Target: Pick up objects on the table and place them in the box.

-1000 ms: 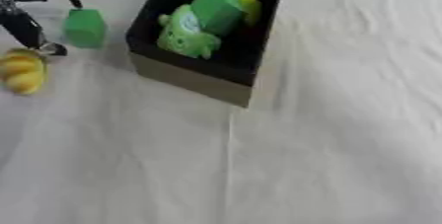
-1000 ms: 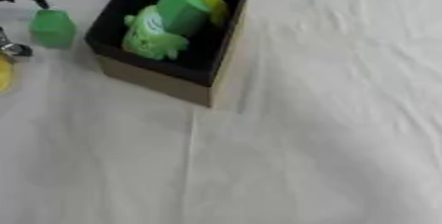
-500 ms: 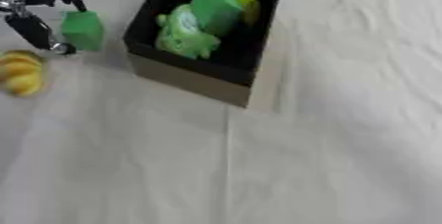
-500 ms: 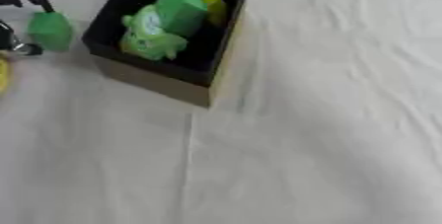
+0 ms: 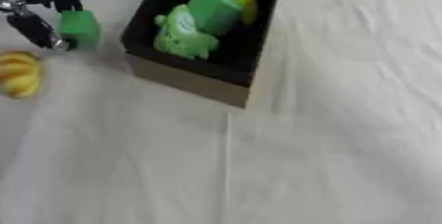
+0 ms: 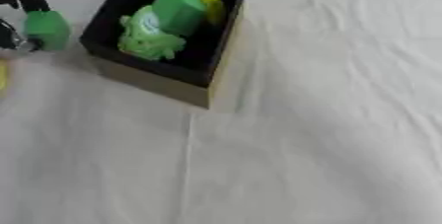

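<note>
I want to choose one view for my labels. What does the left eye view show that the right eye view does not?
Only the left eye view shows the whole yellow object on the cloth and more of the left hand. The right eye view shows just a yellow sliver at its left edge, plus more bare cloth on the right. Both show the box, its green and yellow contents, and the green block in the hand.

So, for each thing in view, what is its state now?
Left hand: curled around the small green block, beside the box.
Black open-top box: holds a green toy, a green prism and a yellow piece.
Yellow object: on the white cloth.
</note>
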`<control>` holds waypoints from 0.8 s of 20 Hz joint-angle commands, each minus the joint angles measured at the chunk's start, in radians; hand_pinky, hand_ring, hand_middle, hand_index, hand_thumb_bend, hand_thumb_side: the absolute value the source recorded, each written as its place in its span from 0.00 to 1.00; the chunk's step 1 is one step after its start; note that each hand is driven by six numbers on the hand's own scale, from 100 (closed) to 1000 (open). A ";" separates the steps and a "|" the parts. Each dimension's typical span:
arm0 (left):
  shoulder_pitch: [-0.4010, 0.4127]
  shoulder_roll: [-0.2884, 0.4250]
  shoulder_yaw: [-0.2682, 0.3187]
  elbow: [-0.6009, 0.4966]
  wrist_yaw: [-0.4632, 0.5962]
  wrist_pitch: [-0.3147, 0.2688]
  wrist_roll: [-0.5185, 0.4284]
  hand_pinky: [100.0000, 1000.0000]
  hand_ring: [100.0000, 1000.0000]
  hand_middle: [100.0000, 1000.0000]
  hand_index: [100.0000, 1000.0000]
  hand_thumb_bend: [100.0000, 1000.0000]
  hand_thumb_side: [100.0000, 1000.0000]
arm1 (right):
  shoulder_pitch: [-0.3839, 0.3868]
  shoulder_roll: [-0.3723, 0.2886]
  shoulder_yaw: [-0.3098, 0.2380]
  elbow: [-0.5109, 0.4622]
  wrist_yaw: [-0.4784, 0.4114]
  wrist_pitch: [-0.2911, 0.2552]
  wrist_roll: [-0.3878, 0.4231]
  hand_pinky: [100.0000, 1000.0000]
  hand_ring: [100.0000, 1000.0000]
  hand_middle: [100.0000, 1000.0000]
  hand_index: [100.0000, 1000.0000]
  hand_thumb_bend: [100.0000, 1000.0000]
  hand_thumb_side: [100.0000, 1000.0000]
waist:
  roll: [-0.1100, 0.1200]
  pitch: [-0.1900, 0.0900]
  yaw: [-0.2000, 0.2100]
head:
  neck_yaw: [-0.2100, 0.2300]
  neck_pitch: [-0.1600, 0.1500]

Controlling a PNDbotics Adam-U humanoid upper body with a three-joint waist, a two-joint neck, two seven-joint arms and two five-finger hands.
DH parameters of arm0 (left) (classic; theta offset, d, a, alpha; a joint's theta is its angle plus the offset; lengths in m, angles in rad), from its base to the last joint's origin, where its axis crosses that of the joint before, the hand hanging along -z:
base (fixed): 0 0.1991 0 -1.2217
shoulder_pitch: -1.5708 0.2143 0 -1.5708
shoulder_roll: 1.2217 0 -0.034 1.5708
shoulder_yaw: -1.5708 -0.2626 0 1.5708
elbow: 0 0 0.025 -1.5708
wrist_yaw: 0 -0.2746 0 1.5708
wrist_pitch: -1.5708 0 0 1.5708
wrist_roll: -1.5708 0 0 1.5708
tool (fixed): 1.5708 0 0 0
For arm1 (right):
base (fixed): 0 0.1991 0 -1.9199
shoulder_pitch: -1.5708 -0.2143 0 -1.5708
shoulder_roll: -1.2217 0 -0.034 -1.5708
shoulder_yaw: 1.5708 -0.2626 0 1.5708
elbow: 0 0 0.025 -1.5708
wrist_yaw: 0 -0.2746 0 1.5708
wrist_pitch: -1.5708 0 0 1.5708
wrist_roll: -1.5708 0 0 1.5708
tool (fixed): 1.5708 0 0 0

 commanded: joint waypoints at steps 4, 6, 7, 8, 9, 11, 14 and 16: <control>-0.033 0.026 0.010 -0.079 0.050 -0.003 0.027 0.67 0.63 0.48 0.53 0.25 0.00 | -0.010 -0.021 -0.016 -0.002 -0.005 -0.001 -0.006 0.90 0.90 0.74 0.81 0.03 0.38 | 0.014 -0.031 0.008 | -0.012 0.006; -0.041 0.029 0.001 -0.138 0.095 -0.009 0.017 0.67 0.63 0.49 0.53 0.25 0.00 | -0.011 -0.020 -0.017 -0.003 -0.006 -0.001 -0.005 0.90 0.90 0.74 0.81 0.03 0.38 | 0.013 -0.041 0.012 | -0.023 0.015; -0.044 0.029 -0.007 -0.173 0.121 -0.012 0.009 0.67 0.63 0.48 0.53 0.24 0.00 | -0.012 -0.019 -0.017 -0.003 -0.007 -0.001 -0.005 0.90 0.90 0.74 0.81 0.03 0.38 | 0.012 -0.046 0.013 | -0.027 0.019; -0.046 0.030 -0.014 -0.204 0.148 -0.012 -0.001 0.67 0.62 0.48 0.53 0.24 0.00 | -0.013 -0.019 -0.018 -0.004 -0.008 -0.001 -0.005 0.90 0.90 0.74 0.81 0.03 0.38 | 0.012 -0.050 0.014 | -0.031 0.023; -0.049 0.029 -0.021 -0.231 0.172 -0.011 -0.011 0.67 0.62 0.48 0.53 0.23 0.00 | -0.014 -0.018 -0.019 -0.004 -0.009 0.000 -0.005 0.90 0.90 0.74 0.81 0.03 0.38 | 0.011 -0.055 0.015 | -0.032 0.025; -0.054 0.025 -0.040 -0.282 0.218 -0.012 -0.032 0.67 0.63 0.49 0.54 0.23 0.00 | -0.018 -0.016 -0.020 -0.004 -0.010 0.001 -0.005 0.90 0.90 0.74 0.81 0.03 0.38 | 0.010 -0.064 0.016 | -0.034 0.029; -0.067 0.011 -0.067 -0.359 0.256 -0.014 -0.057 0.68 0.63 0.49 0.54 0.24 0.00 | -0.021 -0.013 -0.021 -0.003 -0.010 0.001 -0.004 0.90 0.90 0.74 0.81 0.03 0.37 | 0.008 -0.079 0.015 | -0.037 0.032; -0.077 -0.005 -0.077 -0.393 0.268 -0.011 -0.064 0.68 0.63 0.49 0.55 0.24 0.00 | -0.023 -0.011 -0.021 -0.004 -0.011 0.003 -0.004 0.90 0.90 0.74 0.81 0.02 0.37 | 0.007 -0.086 0.012 | -0.039 0.031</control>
